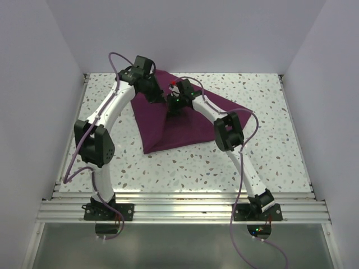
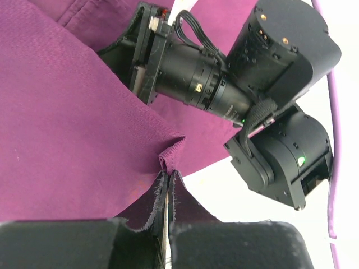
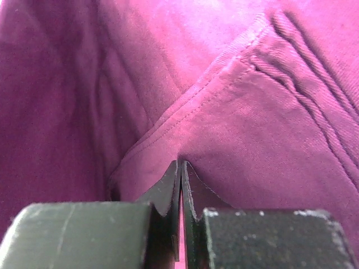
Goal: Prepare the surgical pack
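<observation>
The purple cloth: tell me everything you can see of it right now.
The purple cloth is a plum woven sheet with a stitched hem, lying on the speckled table in a rough triangle, one point toward the right. It is creased and bunched in its far half, where the left gripper and right gripper are each shut on a pinched fold.

The left arm (image 1: 112, 103) and right arm (image 1: 249, 171) are formed of white curved links joined by black motor housings, with purple cables (image 1: 115, 56) looped alongside. Behind the left fingers, a black cylindrical wrist (image 2: 196, 84), brass-coloured screw heads (image 2: 262, 15) and a green light (image 2: 301, 161) are seen. The left fingers (image 2: 84, 244) are matte black and tapered to thin tips.
</observation>
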`<state>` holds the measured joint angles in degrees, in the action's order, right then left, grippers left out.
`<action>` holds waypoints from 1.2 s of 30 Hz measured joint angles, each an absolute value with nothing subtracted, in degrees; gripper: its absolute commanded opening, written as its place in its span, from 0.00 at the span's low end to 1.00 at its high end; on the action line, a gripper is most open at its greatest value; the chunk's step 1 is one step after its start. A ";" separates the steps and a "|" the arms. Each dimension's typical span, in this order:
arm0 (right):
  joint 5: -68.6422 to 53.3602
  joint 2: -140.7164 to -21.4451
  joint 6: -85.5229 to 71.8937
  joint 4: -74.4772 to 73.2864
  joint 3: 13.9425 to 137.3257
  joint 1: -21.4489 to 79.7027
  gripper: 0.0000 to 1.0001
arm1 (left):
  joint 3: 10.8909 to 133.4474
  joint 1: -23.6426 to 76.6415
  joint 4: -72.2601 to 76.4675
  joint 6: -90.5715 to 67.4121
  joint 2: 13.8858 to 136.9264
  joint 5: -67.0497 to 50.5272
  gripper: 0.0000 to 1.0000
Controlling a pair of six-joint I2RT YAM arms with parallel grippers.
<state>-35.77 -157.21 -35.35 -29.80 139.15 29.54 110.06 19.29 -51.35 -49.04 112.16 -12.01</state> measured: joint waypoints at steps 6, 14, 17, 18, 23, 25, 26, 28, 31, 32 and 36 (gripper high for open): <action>-37.15 -157.25 -38.00 -29.78 138.78 28.75 0.00 | 110.17 21.37 -50.65 -49.41 112.46 -12.16 0.00; -37.56 -157.47 -39.48 -29.80 138.78 28.53 0.00 | 113.65 24.29 -50.48 -50.17 115.50 -12.71 0.00; -37.67 -157.49 -39.70 -29.80 138.78 28.49 0.00 | 113.69 24.77 -50.46 -50.30 115.74 -13.10 0.00; -37.69 -157.51 -39.79 -29.80 138.78 28.47 0.00 | 113.71 24.88 -50.41 -50.39 115.87 -13.15 0.00; -38.22 -157.69 -40.21 -29.67 138.78 28.36 0.00 | 114.02 25.36 -50.24 -50.43 117.03 -13.54 0.00; -38.59 -157.84 -40.40 -29.52 138.78 28.25 0.00 | 114.02 25.78 -50.26 -50.41 117.38 -13.56 0.00; -38.70 -157.88 -40.51 -29.47 138.78 28.23 0.00 | 114.02 25.98 -50.26 -50.41 117.47 -13.58 0.00; -38.79 -157.88 -40.58 -29.45 138.78 28.21 0.00 | 114.02 26.55 -50.26 -50.39 117.54 -13.78 0.00; -38.79 -157.88 -40.58 -29.43 138.78 28.21 0.00 | 114.02 27.42 -50.26 -50.39 117.58 -14.04 0.00; -38.79 -157.88 -40.60 -29.43 138.78 28.21 0.00 | 114.02 27.59 -50.26 -50.39 117.67 -14.20 0.00; -38.79 -157.88 -40.77 -29.43 138.78 28.21 0.00 | 115.26 27.94 -50.41 -50.30 119.24 -14.37 0.00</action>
